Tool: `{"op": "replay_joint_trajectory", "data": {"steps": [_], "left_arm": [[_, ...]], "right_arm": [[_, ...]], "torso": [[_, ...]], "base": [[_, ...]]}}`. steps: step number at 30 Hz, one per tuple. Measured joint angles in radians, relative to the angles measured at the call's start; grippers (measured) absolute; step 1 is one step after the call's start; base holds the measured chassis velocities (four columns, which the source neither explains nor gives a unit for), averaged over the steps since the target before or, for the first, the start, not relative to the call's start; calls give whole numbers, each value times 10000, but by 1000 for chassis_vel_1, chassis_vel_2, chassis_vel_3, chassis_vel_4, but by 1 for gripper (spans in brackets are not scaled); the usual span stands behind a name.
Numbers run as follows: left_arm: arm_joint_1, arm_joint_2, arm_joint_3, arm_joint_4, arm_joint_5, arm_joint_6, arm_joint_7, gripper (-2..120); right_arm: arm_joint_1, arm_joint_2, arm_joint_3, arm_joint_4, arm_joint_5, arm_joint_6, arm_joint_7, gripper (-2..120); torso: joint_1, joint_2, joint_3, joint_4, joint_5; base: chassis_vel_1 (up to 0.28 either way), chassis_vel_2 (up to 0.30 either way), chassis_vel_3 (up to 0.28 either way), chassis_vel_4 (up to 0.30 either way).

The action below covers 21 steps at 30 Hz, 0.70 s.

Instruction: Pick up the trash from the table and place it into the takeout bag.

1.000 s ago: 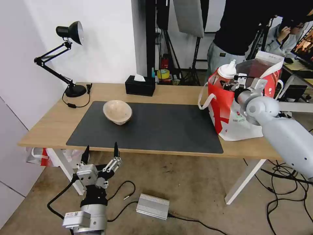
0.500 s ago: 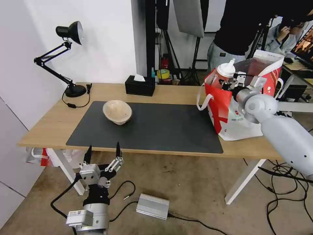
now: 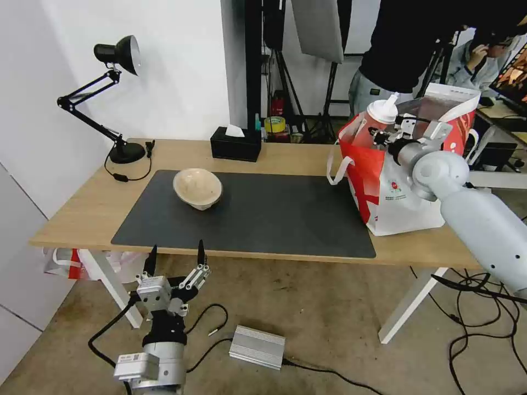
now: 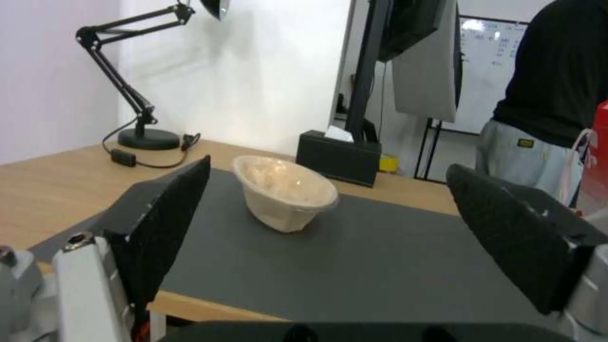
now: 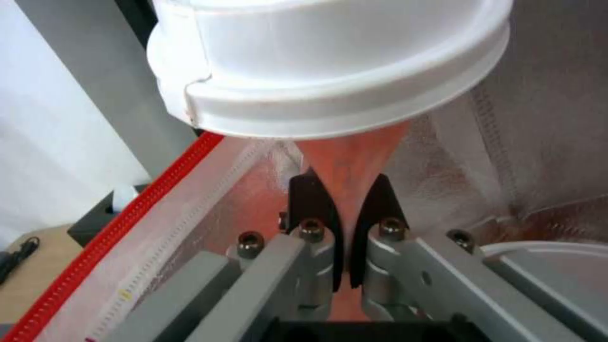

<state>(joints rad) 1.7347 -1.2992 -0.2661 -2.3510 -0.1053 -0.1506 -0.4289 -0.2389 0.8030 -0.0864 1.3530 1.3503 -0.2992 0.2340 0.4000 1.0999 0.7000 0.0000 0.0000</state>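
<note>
The right gripper [image 3: 384, 137] pinches the red translucent cup with a white lid [image 3: 377, 123], its black fingers [image 5: 311, 199] squeezing the soft body thin, and holds it over the open mouth of the large red-and-white takeout bag with silver foil lining [image 3: 403, 192], which stands at the right end of the long light-wood table [image 3: 71, 214]. A beige bowl [image 3: 197, 188] lies tilted on the dark grey mat [image 3: 274, 219]. The left gripper [image 3: 175, 258] hangs in front of the table's front edge, higher than the tabletop, prongs spread wide around nothing.
</note>
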Motion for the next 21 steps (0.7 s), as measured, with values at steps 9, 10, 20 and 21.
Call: {"op": "replay_joint_trajectory", "data": {"steps": [9,10,20,21], "left_arm": [[12,1,7,-6,6,1,0,100],[20,4,7,-8,7,1,0,100],[29,8,-4,-31,14,1,0,100],[30,6,-5,-34,15,0,1,100]], "right_arm": [[-36,-18,65,188,498,-115,276,1],[-54,-9,76,213,584,-128,340,1],[-188,-17,118,353,741,-342,536,1],[-223,-29,118,378,741,-370,549,1]], "torso": [[0,0,0,0,0],[0,1,0,0,0],[0,0,0,1,0],[0,1,0,0,0]], "base": [[0,0,0,0],[0,0,0,0],[0,0,0,0],[0,0,0,0]]}}
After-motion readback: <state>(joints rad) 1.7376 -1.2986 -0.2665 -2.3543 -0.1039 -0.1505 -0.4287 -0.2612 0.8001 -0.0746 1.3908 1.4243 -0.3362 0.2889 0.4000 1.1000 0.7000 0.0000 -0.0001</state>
